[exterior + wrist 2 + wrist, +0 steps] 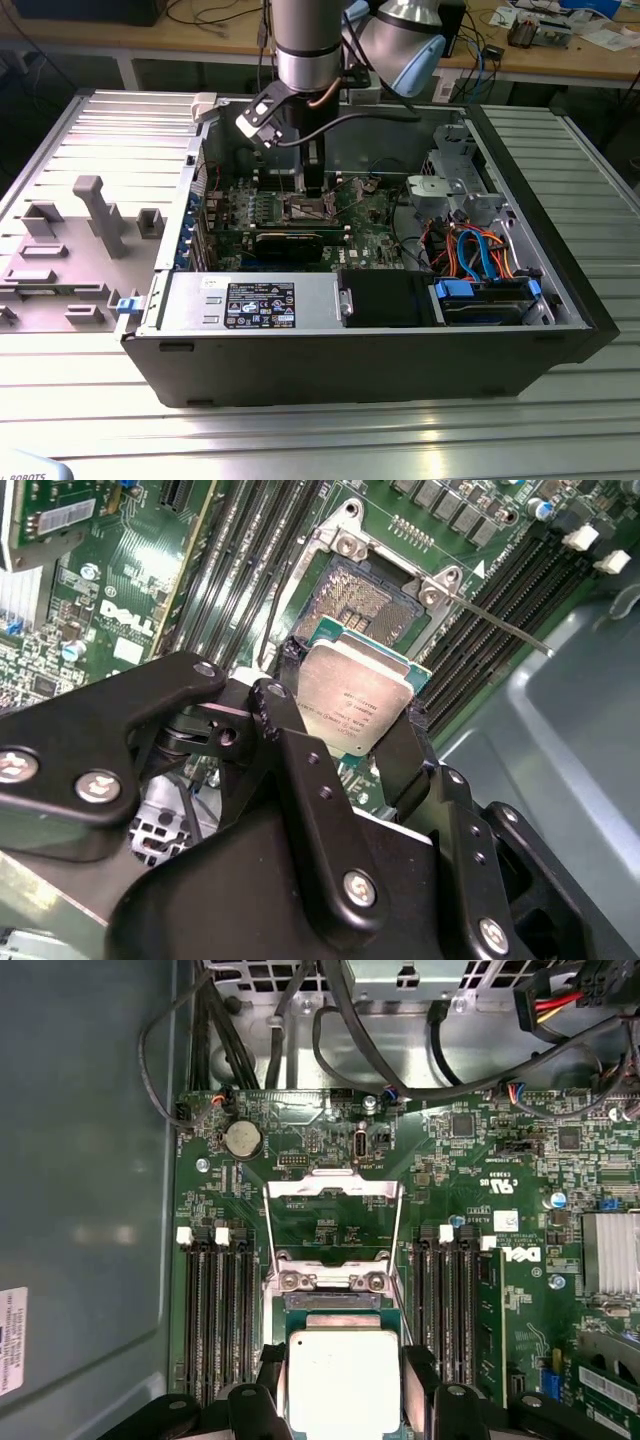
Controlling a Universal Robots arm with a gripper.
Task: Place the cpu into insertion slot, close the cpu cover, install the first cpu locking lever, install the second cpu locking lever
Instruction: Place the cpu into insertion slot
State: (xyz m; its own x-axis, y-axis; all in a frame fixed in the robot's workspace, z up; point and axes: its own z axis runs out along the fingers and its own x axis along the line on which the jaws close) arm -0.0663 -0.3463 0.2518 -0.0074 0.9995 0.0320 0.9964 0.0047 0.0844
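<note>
The end effector [343, 1385] grips the cpu [355, 698] just above the insertion slot [365, 600]. This looks like the placing step; seating it likely needs square alignment.

silver cpu [358, 702] above open insertion slot [365, 600], cpu cover [330, 1188] raised

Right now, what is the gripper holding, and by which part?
The gripper holds the cpu by two opposite edges, close to the insertion slot.
</note>
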